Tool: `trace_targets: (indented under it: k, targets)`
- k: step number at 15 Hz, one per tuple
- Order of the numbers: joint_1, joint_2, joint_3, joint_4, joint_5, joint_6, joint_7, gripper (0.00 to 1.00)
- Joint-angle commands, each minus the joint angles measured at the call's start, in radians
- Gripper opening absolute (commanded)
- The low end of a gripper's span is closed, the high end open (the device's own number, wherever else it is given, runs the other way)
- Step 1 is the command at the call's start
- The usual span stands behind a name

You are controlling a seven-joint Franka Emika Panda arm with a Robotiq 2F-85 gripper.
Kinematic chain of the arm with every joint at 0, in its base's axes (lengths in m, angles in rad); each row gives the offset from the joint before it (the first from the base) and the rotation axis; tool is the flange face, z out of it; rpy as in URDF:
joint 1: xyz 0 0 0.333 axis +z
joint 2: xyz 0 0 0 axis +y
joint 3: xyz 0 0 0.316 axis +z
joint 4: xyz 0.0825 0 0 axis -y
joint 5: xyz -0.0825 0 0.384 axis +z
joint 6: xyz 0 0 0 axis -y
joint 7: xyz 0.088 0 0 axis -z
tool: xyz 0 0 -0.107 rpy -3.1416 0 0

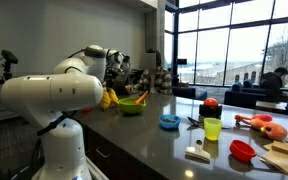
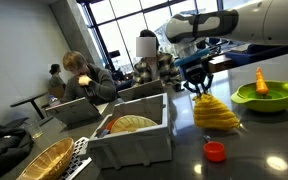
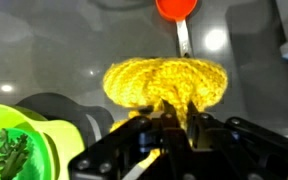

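A yellow knitted cloth (image 3: pixel 166 82) hangs bunched in a cone above the dark counter; it also shows in both exterior views (image 2: pixel 216 113) (image 1: pixel 108 98). My gripper (image 3: pixel 159 118) is straight above it, and its fingers are shut on the cloth's top fold. In an exterior view the gripper (image 2: pixel 198 88) hangs from the white arm, pinching the cone's peak. The cloth's lower edge hangs clear of the counter.
A green bowl (image 2: pixel 266 97) with an orange piece in it sits beside the cloth and shows in the wrist view (image 3: pixel 14 150). A red spoon (image 3: pixel 176 8) lies beyond the cloth. A grey bin (image 2: pixel 134 135), a blue bowl (image 1: pixel 170 121) and a yellow-green cup (image 1: pixel 213 128) stand on the counter.
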State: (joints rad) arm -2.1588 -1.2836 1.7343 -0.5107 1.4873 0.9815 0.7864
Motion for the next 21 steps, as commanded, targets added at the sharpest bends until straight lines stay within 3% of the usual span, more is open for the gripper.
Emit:
trace_targets:
  k: [1, 5, 6, 7, 9, 10, 21]
  targets:
    - [-0.038, -0.022, -0.034, 0.007, -0.044, 0.000, 0.061, 0.03]
    - [-0.057, -0.038, -0.023, 0.001, -0.052, -0.026, 0.105, 0.03]
    - [-0.014, -0.032, -0.035, -0.081, -0.048, -0.003, 0.039, 0.03]
    - [-0.013, -0.036, -0.035, -0.086, -0.048, -0.003, 0.036, 0.14]
    - [-0.004, -0.037, -0.034, -0.103, -0.047, -0.001, 0.034, 0.14]
    - [-0.034, -0.039, -0.019, -0.052, -0.039, -0.002, 0.061, 0.14]
    - [-0.028, -0.039, -0.021, -0.060, -0.039, -0.002, 0.057, 0.14]
